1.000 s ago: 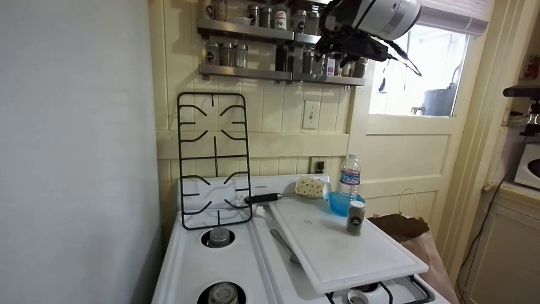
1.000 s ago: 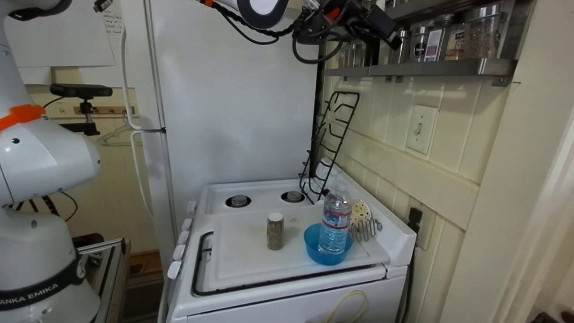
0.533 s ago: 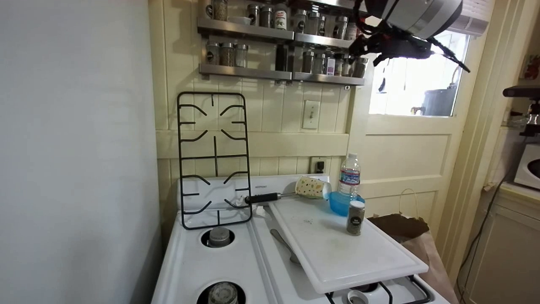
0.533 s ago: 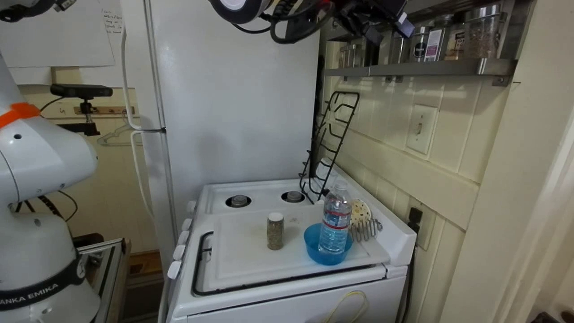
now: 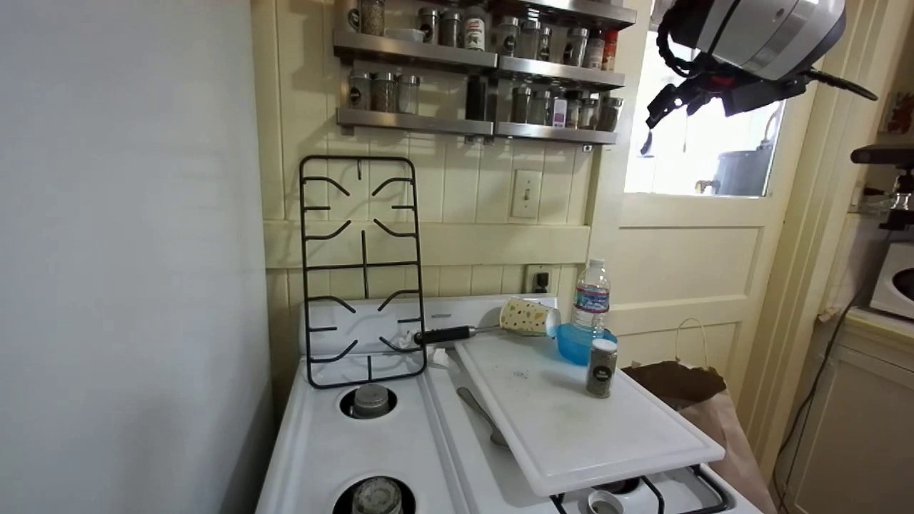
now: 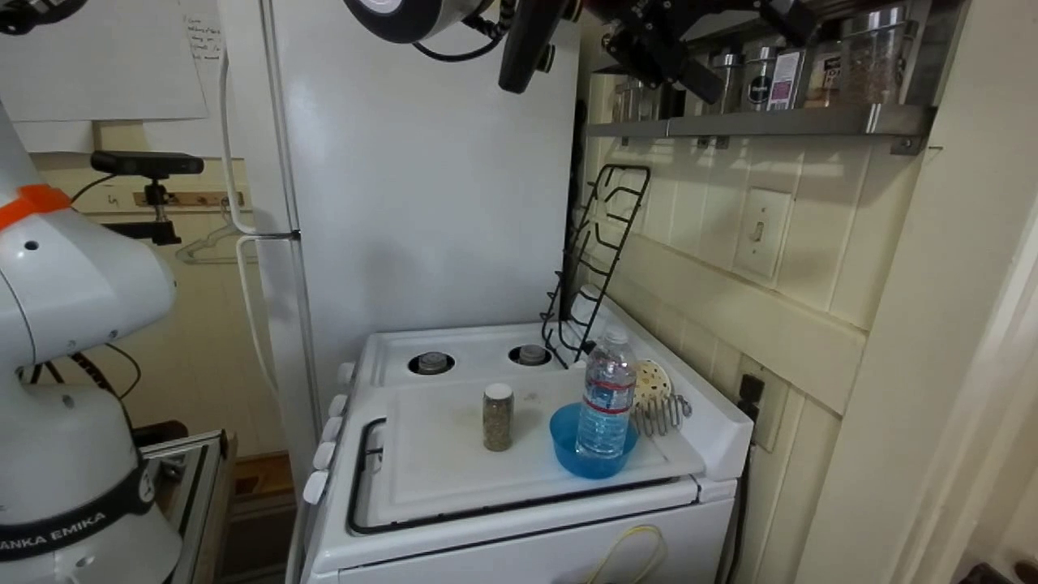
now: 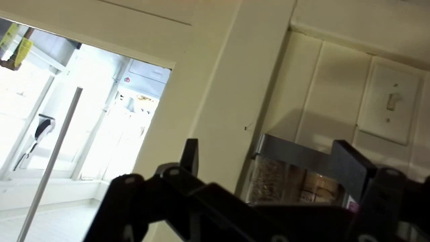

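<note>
The gripper (image 7: pixel 270 159) hangs well above the level of the stovetop (image 5: pixel 400 446), its fingers (image 7: pixel 352 164) spread and nothing pinched between them. Beyond the fingertips in the wrist view, framed by their gap, is the end jar (image 7: pixel 267 179), upright along its long axis on the lower wall shelf (image 6: pixel 811 120), behind the stovetop's back edge; how far off, I cannot tell. Lower down, near the back corner on the door (image 5: pixel 685 264) side, a water bottle (image 5: pixel 591 310) stands in a blue bowl (image 5: pixel 570 350). A white-capped spice jar (image 5: pixel 601 368) stands on the cutting board (image 5: pixel 571 442), closer to the front edge. Farther off, a burner grate (image 5: pixel 365 266) leans at the back corner beside the fridge (image 5: pixel 128 250).
</note>
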### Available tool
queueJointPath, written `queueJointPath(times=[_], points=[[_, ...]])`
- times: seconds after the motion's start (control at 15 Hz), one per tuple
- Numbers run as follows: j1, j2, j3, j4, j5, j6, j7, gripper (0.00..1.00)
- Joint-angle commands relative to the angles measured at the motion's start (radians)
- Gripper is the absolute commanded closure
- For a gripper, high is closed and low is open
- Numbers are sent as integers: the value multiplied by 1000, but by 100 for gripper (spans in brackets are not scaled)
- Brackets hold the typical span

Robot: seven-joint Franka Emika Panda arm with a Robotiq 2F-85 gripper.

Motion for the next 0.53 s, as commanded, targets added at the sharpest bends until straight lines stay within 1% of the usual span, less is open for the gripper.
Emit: queueJointPath(times=[0.0,0.07,0.13,0.2,0.33,0.47], points=[[-3,8,-1,0,-2,9,-9,0],[-3,14,-1,0,-4,14,-12,0],[193,45,-166,-15,-187,32,162,0],[206,61,-179,-2,-239,59,209,0],[311,104,-278,40,-349,83,366,0],[405,136,-368,70,-437,78,499,0]])
